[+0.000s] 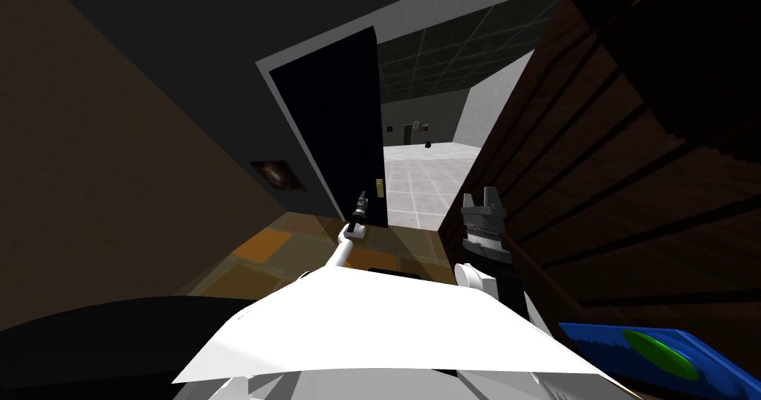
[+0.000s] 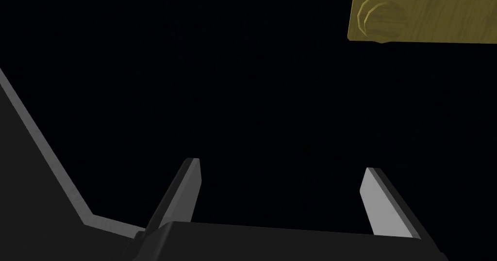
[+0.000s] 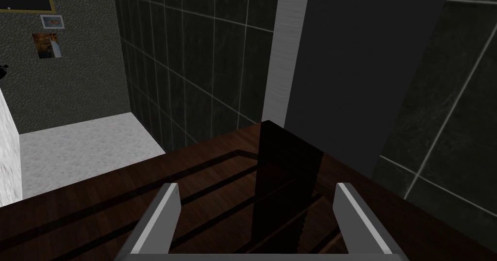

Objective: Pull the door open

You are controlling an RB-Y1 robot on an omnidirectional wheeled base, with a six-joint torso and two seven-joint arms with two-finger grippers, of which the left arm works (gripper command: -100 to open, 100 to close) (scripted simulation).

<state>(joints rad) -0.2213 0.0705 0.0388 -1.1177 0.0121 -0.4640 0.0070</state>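
Note:
A black door (image 1: 334, 120) stands partly open in its light grey frame. It carries a brass plate with a round knob (image 2: 381, 16), seen small at the door's free edge (image 1: 379, 187). My left gripper (image 1: 362, 199) is held out close in front of the door, a little below and to the side of the knob. Its fingers (image 2: 187, 187) stand open against the black door face with nothing between them, and the left gripper (image 2: 281, 178) sits apart from the knob. My right gripper (image 1: 480, 195) is raised beside dark wooden furniture, open and holding nothing (image 3: 257, 190).
Tall dark slatted wooden furniture (image 1: 609, 157) (image 3: 145, 185) crowds my right side up to the doorway. Through the gap lies a light tiled floor (image 1: 423, 187). A brown wall (image 1: 111, 157) runs along the left. A blue thing with a green disc (image 1: 654, 351) lies at lower right.

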